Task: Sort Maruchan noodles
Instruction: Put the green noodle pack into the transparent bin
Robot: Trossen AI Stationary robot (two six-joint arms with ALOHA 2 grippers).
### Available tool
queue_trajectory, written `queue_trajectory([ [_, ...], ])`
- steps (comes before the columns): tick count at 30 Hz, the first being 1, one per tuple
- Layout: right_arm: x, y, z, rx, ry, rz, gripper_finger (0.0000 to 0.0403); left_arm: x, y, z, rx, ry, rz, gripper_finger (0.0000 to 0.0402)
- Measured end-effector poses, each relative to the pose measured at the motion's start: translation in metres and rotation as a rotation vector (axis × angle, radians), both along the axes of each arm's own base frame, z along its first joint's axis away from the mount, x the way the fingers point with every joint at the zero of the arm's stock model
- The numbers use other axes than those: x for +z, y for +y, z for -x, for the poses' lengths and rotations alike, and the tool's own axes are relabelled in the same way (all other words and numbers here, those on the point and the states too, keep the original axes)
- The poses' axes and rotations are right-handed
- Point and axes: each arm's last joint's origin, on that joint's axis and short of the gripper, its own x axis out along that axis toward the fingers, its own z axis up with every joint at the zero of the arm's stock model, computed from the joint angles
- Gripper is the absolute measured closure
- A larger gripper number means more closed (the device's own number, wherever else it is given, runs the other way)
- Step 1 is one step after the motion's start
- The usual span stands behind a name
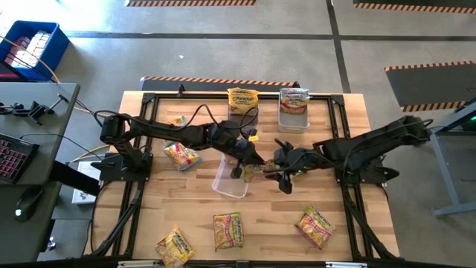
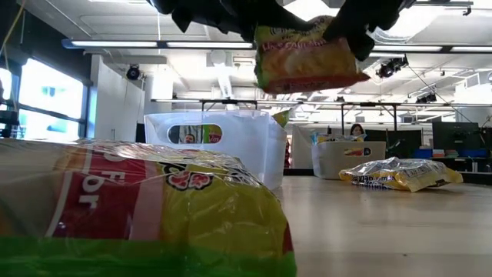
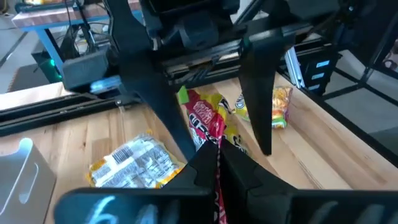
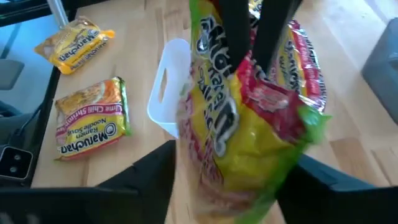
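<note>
A yellow, red and green Maruchan noodles packet [image 1: 254, 170] hangs in the air over the middle of the table, high in the low view [image 2: 307, 54]. My left gripper [image 3: 217, 154] reaches in from the table's left and is shut on it. My right gripper [image 4: 233, 163] comes from the right. It is open, with one finger on each side of the packet's other end [image 4: 249, 143]. Other noodle packets lie flat on the table at the near edge [image 1: 228, 229], the left [image 1: 181, 155] and the far edge [image 1: 243, 100]. My left gripper pinches one end of the packet [image 3: 216, 138] between its two shut fingers. It comes from the table's left, slanting a little downward. The packet is lifted clear of the table and sticks out past the fingers toward my right gripper. Whether my right gripper's open fingers [image 3: 264, 99] touch the packet cannot be told.
A clear bin [image 1: 230, 180] stands on the table just below and near the two grippers. A second clear bin [image 1: 292, 117] with a packet in it stands at the far edge. More packets lie at the near left [image 1: 175, 246] and near right [image 1: 314, 225].
</note>
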Motion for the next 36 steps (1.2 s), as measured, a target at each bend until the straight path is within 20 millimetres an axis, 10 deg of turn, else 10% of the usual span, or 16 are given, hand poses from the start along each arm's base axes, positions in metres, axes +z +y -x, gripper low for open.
queue_trajectory([
  [8, 0.003, 0.0, -0.004, 0.046, -0.052, 0.042, 0.0324, 0.009, 0.004, 0.006, -0.068, 0.011, 0.113, 0.04],
  [25, -0.018, -0.015, -0.032, 0.09, -0.057, 0.217, 0.0323, -0.005, 0.029, 0.065, 0.021, 0.01, 0.22, 0.029],
  [36, -0.026, -0.053, -0.056, 0.136, -0.144, 0.26, 0.0319, 0.013, 0.036, 0.072, 0.176, 0.275, -0.022, 0.022],
])
